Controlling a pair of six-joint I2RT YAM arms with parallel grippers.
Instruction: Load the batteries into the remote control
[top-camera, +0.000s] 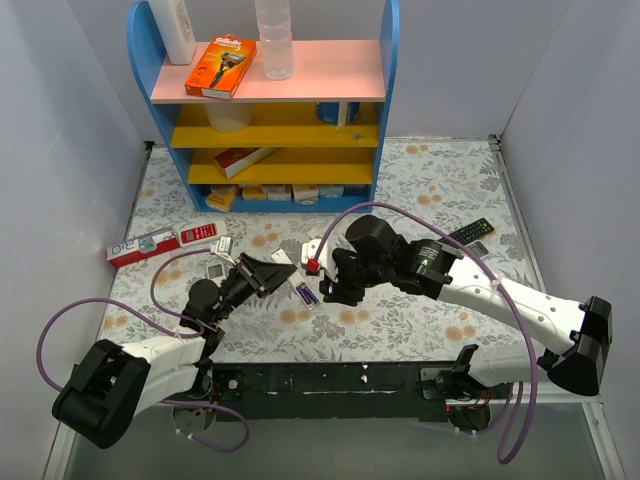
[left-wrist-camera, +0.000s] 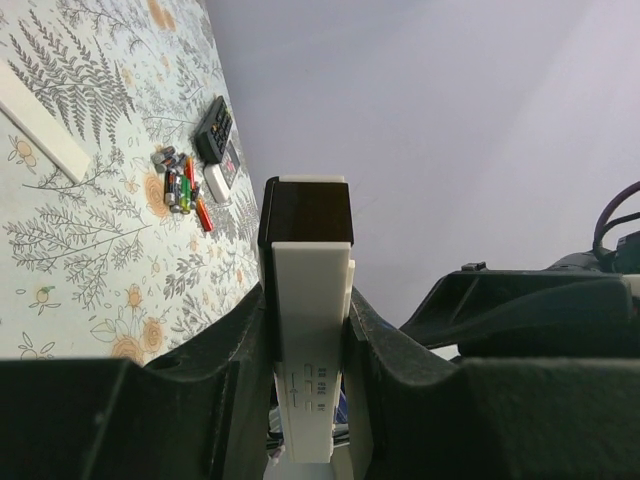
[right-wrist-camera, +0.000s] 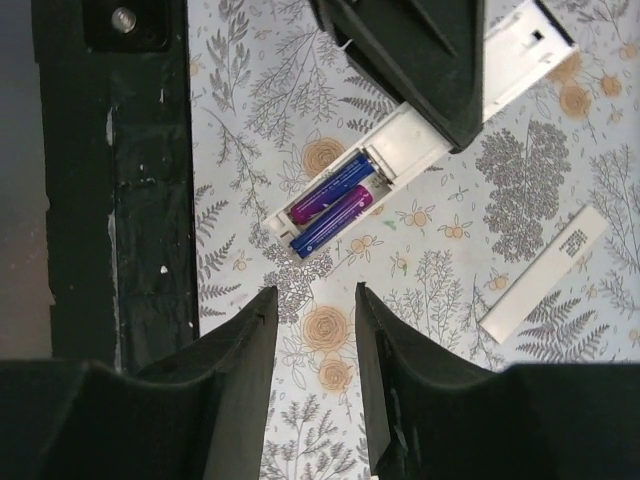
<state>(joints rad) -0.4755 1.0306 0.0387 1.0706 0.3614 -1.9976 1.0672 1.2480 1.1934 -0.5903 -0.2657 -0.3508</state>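
Two batteries (right-wrist-camera: 330, 205) in the remote control (right-wrist-camera: 398, 148), which left gripper (left-wrist-camera: 308, 310) clamps; right gripper (right-wrist-camera: 315, 300) half-open (holding nothing)

- Your fern-patterned table (top-camera: 440, 190) carries a blue shelf unit (top-camera: 385, 100) at 12 o'clock.
- At 9 o'clock you see a red-and-white box (top-camera: 140, 246).
- At 3 o'clock lies a black remote (top-camera: 470, 232), with loose batteries (left-wrist-camera: 178, 185) just beside it.

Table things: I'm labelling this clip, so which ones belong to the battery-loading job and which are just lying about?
Job: white remote, held in the left claw; two purple batteries inside it; loose batteries.
Lying about: black remote; razor box; bottle; shelf.
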